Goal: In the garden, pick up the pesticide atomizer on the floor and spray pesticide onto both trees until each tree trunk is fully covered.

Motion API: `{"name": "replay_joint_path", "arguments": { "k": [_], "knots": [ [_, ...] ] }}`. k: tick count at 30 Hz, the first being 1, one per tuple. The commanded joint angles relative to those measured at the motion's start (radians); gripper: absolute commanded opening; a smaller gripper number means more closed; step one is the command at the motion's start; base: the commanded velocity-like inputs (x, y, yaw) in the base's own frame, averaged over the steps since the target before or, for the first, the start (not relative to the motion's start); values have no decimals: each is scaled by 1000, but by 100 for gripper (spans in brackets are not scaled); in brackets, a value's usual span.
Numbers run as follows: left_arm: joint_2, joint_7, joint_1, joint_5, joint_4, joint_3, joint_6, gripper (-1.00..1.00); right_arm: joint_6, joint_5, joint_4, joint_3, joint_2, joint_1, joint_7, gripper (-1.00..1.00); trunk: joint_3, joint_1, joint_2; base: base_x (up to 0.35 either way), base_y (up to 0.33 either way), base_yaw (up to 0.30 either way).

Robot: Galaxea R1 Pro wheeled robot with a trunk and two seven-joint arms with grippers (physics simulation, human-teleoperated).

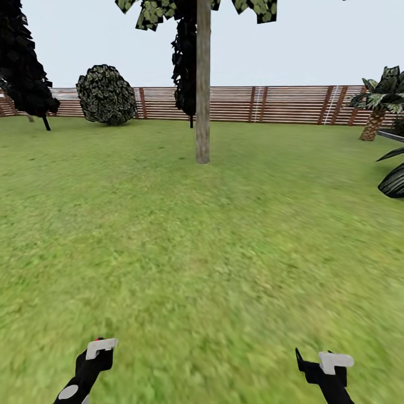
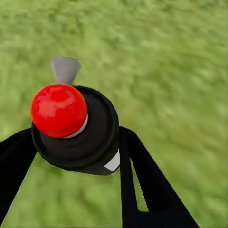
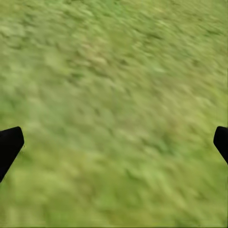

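Far off at the left edge of the lawn (image 1: 185, 235) stands a dark, jagged-leaved tree (image 1: 25, 62) on a thin leaning stem, and just right of it a round bush (image 1: 106, 94) sits against the brown slatted fence (image 1: 280, 104). Nearer, low at the left of the head view, the left gripper (image 1: 100, 350) hangs over the grass with its fingers (image 2: 142, 180) closed around the pesticide atomizer (image 2: 80, 130), a small black bottle; seen from the wrist, the bottle has a round red knob on its top and a grey nozzle poking out beyond it, and it sits gripped between the two black fingers above blurred green grass. Straight ahead, well away from both arms, rises the tall pale tree trunk (image 1: 203, 84), grey-beige with brownish mottling, a second dark clump of foliage just behind it by the fence. Low at the right, the right gripper (image 1: 331, 365) hovers over the lawn with its fingers spread wide and nothing between them, the tips sitting at opposite edges of the wrist view. At the far right stands a palm-like plant (image 1: 379, 104) beside the fence, with broad dark leaves (image 1: 393, 179) below it.
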Motion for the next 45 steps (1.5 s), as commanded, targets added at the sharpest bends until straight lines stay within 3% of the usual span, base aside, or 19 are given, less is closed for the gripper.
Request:
{"name": "replay_joint_path", "arguments": {
  "k": [1, 45],
  "knots": [
    [0, -1, 0, 0, 0, 0, 0, -100, 0, 0, 0, 0, 0, 0, 0, 100, 0, 0, 0, 337, 71, 0],
    [0, -2, 0, 0, 0, 0, 0, -100, 0, 0, 1, 0, 0, 0, 0, 100, 0, 0, 0, 337, 50, 0]
  ]
}}
